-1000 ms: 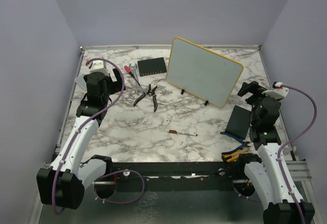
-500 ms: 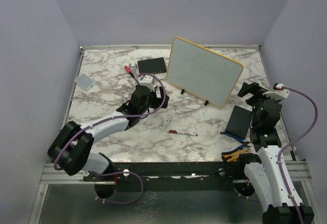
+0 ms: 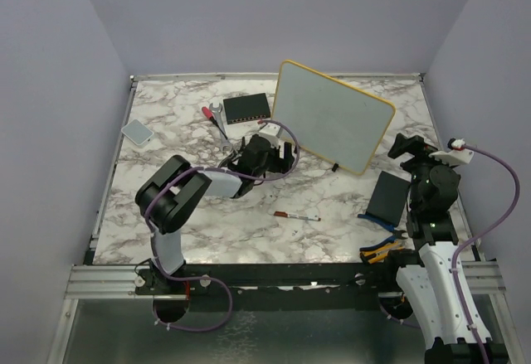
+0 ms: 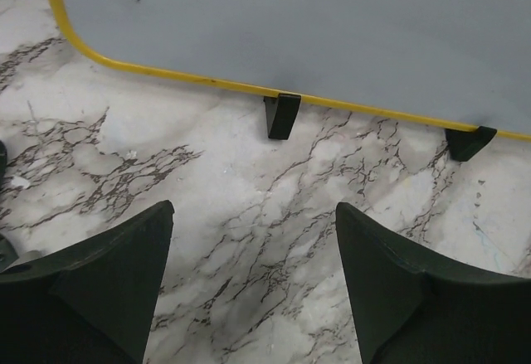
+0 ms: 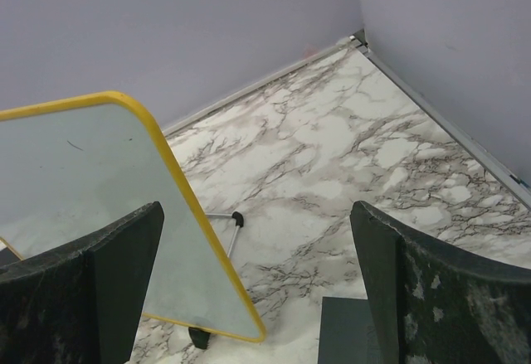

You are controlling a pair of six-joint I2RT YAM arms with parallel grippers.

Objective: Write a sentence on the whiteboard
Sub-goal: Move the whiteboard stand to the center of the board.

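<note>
Marbled white counter [image 3: 241, 235] fills the enclosure, with pale lilac walls around it. Left fingers [image 4: 112, 285] stand apart with only bare marble between them, gripping nothing. They sit low, just in front of the whiteboard's [image 4: 332, 24] lower yellow edge, facing its two black feet [image 4: 282, 115]. Behind them the left arm reaches low across the counter toward the whiteboard's front left corner. Right fingers [image 5: 87, 293] are likewise spread wide and empty, raised off the whiteboard's right end and looking along its face toward the back wall. The whiteboard stands propped and tilted back, near the rear of the counter, turned at an angle. Just left of its left edge lies a black box [image 3: 247, 109], with a wrench [image 3: 216, 114] just further left. In front of the whiteboard, well apart from it, lies a thin marker [image 3: 297, 215]. A dark flat slab [image 3: 387, 196] sits in front of its right corner beside the right arm — and a small grey card [image 3: 138, 132] lies far to its left.
</note>
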